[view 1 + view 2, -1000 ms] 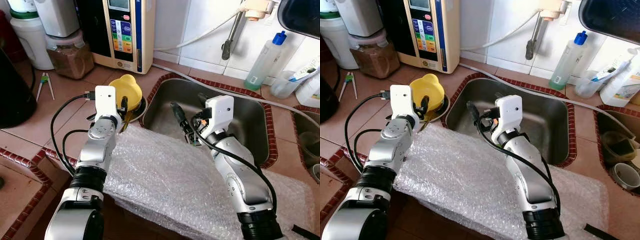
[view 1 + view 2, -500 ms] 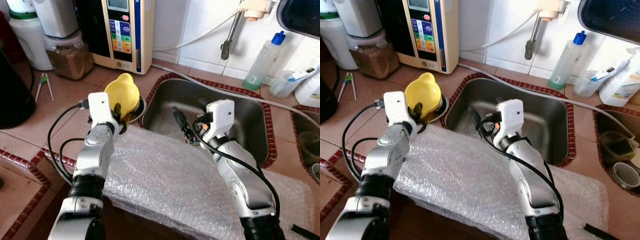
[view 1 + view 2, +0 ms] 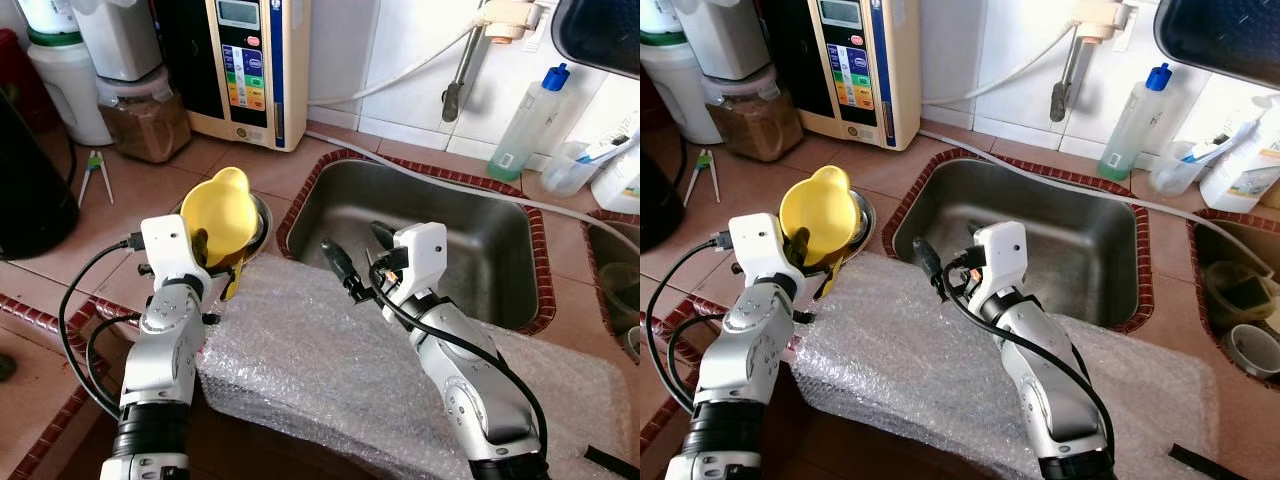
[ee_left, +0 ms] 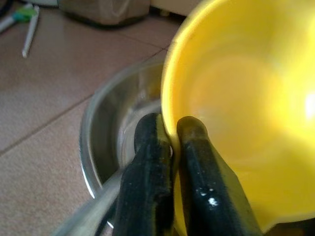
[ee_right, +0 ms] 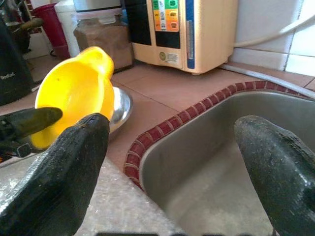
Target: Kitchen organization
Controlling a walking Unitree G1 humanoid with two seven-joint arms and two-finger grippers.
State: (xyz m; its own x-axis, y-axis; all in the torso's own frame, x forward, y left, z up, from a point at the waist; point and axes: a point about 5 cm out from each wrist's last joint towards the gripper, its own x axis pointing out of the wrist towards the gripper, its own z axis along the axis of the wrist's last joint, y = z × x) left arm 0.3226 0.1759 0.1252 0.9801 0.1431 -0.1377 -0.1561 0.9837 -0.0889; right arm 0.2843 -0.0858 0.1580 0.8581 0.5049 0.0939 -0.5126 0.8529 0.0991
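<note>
Beside the sink (image 3: 480, 235) on the tiled table (image 3: 130, 195) | left gripper (image 4: 170, 142) fingers clamped on rim of yellow bowl (image 3: 222, 212), bowl tilted, lifted above steel bowl (image 4: 106, 128) | right gripper (image 3: 356, 257) fingers spread apart, holding nothing, over edge of bubble wrap (image 3: 320, 350) near sink's corner
</note>
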